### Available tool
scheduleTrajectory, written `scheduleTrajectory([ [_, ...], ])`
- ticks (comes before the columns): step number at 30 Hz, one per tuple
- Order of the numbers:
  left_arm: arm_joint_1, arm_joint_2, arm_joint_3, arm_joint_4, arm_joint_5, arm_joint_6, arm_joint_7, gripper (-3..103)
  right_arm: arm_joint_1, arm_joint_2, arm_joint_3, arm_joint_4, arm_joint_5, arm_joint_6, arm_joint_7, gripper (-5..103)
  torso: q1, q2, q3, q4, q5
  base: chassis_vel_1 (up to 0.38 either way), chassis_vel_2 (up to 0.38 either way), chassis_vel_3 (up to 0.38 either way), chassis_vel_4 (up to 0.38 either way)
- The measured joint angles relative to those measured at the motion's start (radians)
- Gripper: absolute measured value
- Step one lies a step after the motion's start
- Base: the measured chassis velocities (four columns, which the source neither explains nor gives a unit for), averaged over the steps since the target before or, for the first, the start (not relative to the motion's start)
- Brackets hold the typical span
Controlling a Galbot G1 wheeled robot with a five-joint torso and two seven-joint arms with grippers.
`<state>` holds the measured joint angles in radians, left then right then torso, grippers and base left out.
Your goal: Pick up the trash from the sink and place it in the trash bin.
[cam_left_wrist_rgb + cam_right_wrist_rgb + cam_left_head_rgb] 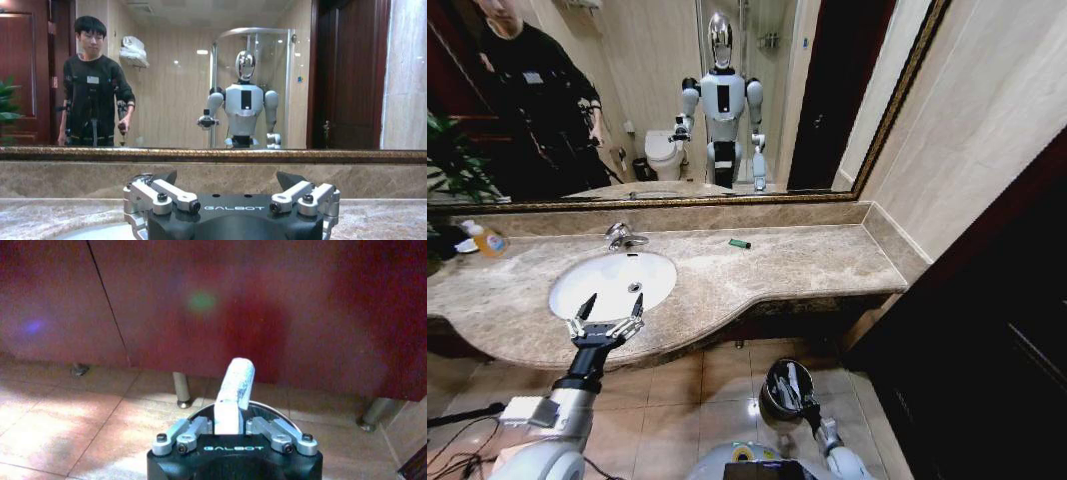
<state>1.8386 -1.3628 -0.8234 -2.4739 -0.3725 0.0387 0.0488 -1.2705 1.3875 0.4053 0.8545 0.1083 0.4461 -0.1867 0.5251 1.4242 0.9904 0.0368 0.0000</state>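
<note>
The oval white sink [587, 290] with its chrome tap [622, 237] is set in the beige-brown marble counter. My left gripper [612, 306] hovers open over the basin's front rim with nothing between its fingers; it also shows in the left wrist view [227, 181], facing the mirror. A tiny green piece [740, 243] of trash lies on the counter right of the tap. On the floor stands the shiny metal trash bin [770, 400]. My right gripper [799, 398] is at its mouth, shut [229, 423] on a white tube-shaped piece [237, 382] that sticks up above the bin's rim [275, 411].
A clear bottle of orange liquid [487, 240] stands at the counter's far left. A large mirror [827, 90] runs along the back wall. Dark red cabinet fronts [267, 315] on metal legs rise behind the bin. Tiled floor lies around it.
</note>
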Motion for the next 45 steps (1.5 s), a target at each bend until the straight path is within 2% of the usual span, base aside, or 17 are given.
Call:
scheduleTrajectory([
  [6, 0.0, 0.0, 0.0, 0.0, 0.0, 0.0, 0.0, 100, -0.015, -0.004, 0.0, 0.027, 0.0, -0.018, 0.007, 19, 0.0, 0.0, 0.0, 0.0, 0.0, 0.0, 0.0, 0.0, 0.0],
  [7, 0.0, 0.0, 0.0, 0.0, 0.0, 0.0, 0.0, 100, -0.018, -0.005, 0.0, 0.034, -0.001, -0.022, 0.007, 27, 0.0, 0.0, 0.0, 0.0, 0.0, 0.0, 0.0, 0.0, 0.0],
  [9, 0.0, 0.0, 0.0, 0.0, 0.0, 0.0, 0.0, 100, -0.019, -0.005, 0.0, 0.036, -0.001, -0.022, 0.007, 27, 0.0, 0.0, 0.0, 0.0, 0.0, 0.0, 0.0, 0.0, 0.0],
  [12, 0.0, 0.0, 0.0, 0.0, 0.0, 0.0, 0.0, 100, -0.022, -0.005, 0.0, 0.038, -0.001, -0.023, 0.007, 43, 0.0, 0.0, 0.0, 0.0, 0.0, 0.0, 0.0, 0.0, 0.0],
  [13, 0.0, 0.0, 0.0, 0.0, 0.0, 0.0, 0.0, 100, -0.022, -0.005, 0.0, 0.038, -0.001, -0.023, 0.007, 43, 0.0, 0.0, 0.0, 0.0, 0.0, 0.0, 0.0, 0.0, 0.0],
  [15, 0.0, 0.0, 0.0, 0.0, 0.0, 0.0, 0.0, 100, -0.025, -0.004, -0.001, 0.044, -0.001, -0.023, 0.008, 54, 0.0, 0.0, 0.0, 0.0, 0.0001, 0.0, 0.0, 0.0, 0.0],
  [16, 0.0, 0.0, 0.0, 0.0, 0.0, 0.0, 0.0, 100, -0.025, -0.004, -0.001, 0.044, -0.001, -0.023, 0.008, 54, 0.0, 0.0, 0.0, 0.0, 0.0001, 0.0, 0.0, 0.0, 0.0],
  [18, 0.0, 0.0, 0.0, 0.0, 0.0, 0.0, 0.0, 100, -0.026, -0.004, -0.001, 0.049, -0.001, -0.023, 0.008, 65, 0.0, 0.0, 0.0, 0.0, 0.0001, 0.0, 0.0, 0.0, 0.0],
  [19, 0.0, 0.0, 0.0, 0.0, 0.0, 0.0, 0.0, 100, -0.026, -0.004, -0.001, 0.049, -0.001, -0.023, 0.008, 65, 0.0, 0.0, 0.0, 0.0, 0.0001, 0.0, 0.0, 0.0, 0.0],
  [22, 0.0, 0.0, 0.0, 0.0, 0.0, 0.0, 0.0, 100, -0.029, -0.005, -0.001, 0.054, -0.001, -0.024, 0.008, 82, 0.0, 0.0, 0.0, 0.0, 0.0, 0.0, 0.0, 0.0, 0.0],
  [23, 0.0, 0.0, 0.0, 0.0, 0.0, 0.0, 0.0, 100, -0.029, -0.005, -0.001, 0.054, -0.001, -0.024, 0.008, 82, 0.0, 0.0, 0.0, 0.0, 0.0, 0.0, 0.0, 0.0, 0.0],
  [25, 0.0, 0.0, 0.0, 0.0, 0.0, 0.0, 0.0, 100, -0.031, -0.005, -0.001, 0.057, -0.001, -0.024, 0.008, 91, 0.0, 0.0, 0.0, 0.0, 0.0, 0.0, 0.0, 0.0, 0.0],
  [26, 0.0, 0.0, 0.0, 0.0, 0.0, 0.0, 0.0, 100, -0.031, -0.006, -0.001, 0.058, -0.001, -0.024, 0.008, 91, 0.0, 0.0, 0.0, 0.0, 0.0, 0.0, 0.0, 0.0, 0.0],
  [27, 0.0, 0.0, 0.0, 0.0, 0.0, 0.0, 0.0, 100, -0.032, -0.006, -0.001, 0.059, -0.001, -0.024, 0.009, 96, 0.0, 0.0, 0.0, 0.0, 0.0, 0.0, 0.0, 0.0, 0.0],
  [32, 0.0, 0.0, 0.0, 0.0, 0.0, 0.0, 0.0, 100, -0.033, -0.006, -0.001, 0.062, 0.0, -0.025, 0.008, 100, 0.0, 0.0, 0.0, 0.0, 0.0, 0.0, 0.0, 0.0, 0.0],
  [45, 0.0, 0.0, 0.0, 0.0, 0.0, 0.0, 0.0, 100, -0.043, -0.018, -0.003, 0.074, 0.021, -0.026, 0.008, 100, 0.0, 0.0, 0.0, 0.0, 0.0, 0.0, 0.0, 0.0, 0.0],
])
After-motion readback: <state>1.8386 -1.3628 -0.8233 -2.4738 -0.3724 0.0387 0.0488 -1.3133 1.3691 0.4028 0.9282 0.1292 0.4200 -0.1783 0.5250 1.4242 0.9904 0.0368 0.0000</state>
